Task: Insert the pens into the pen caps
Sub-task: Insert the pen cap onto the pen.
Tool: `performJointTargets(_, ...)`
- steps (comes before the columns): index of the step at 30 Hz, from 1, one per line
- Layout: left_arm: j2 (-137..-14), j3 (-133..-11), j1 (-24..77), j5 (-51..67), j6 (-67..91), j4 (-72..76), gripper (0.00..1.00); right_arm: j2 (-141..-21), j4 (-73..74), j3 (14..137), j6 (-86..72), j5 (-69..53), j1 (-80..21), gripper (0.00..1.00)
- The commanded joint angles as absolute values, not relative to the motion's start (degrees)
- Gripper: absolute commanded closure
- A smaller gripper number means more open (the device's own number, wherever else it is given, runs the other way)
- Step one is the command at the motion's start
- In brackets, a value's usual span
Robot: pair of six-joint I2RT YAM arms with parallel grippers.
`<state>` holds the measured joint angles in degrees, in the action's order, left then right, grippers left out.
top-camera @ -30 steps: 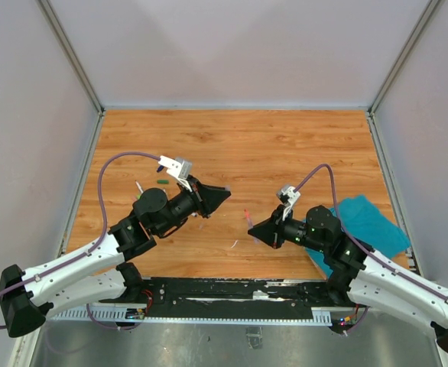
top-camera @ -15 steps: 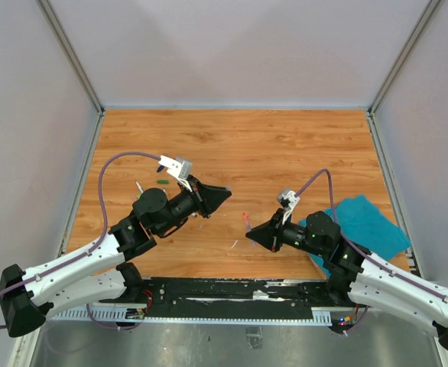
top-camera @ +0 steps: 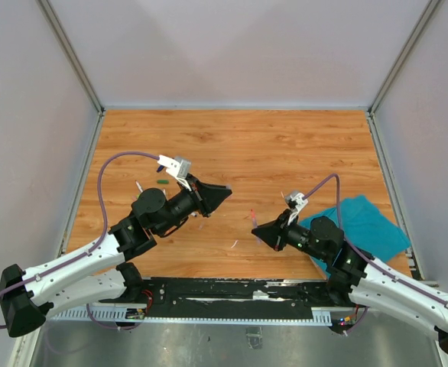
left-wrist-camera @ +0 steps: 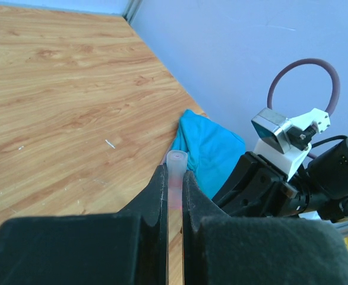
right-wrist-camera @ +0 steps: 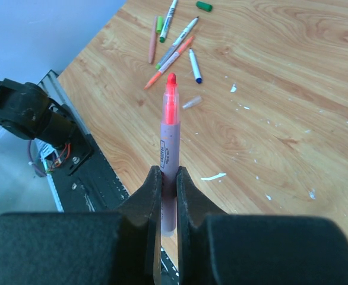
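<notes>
From above, we see the left gripper (top-camera: 226, 193) and right gripper (top-camera: 256, 228) tip to tip but apart, over the table (top-camera: 247, 145). Left wrist: our jaws pinch a translucent pen cap (left-wrist-camera: 176, 161). Right wrist: the jaws clamp a pink-tipped pen (right-wrist-camera: 169, 133); loose pens (right-wrist-camera: 175, 44) lie beyond.

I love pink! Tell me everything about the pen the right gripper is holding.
The pen is slim and plastic-looking: a pale greyish barrel with small dark print and a bright pink-red tip, no cap on. The right gripper pinches its barrel between two black fingers, holding it above the wooden table.
</notes>
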<state>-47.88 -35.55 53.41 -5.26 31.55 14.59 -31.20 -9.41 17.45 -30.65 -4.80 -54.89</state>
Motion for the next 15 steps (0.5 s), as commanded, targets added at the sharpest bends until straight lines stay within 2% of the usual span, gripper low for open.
performJointTargets(1,-47.9,-34.9,53.2,-5.0,31.8,17.7,0.99,-28.6,-9.4,16.2,-29.8,-0.3,-55.6,1.0)
performJointTargets(15,-47.8,-35.1,53.3,-4.9,32.5,18.5,0.99,-26.6,-17.7,13.6,-28.8,-5.0,-55.6,0.99)
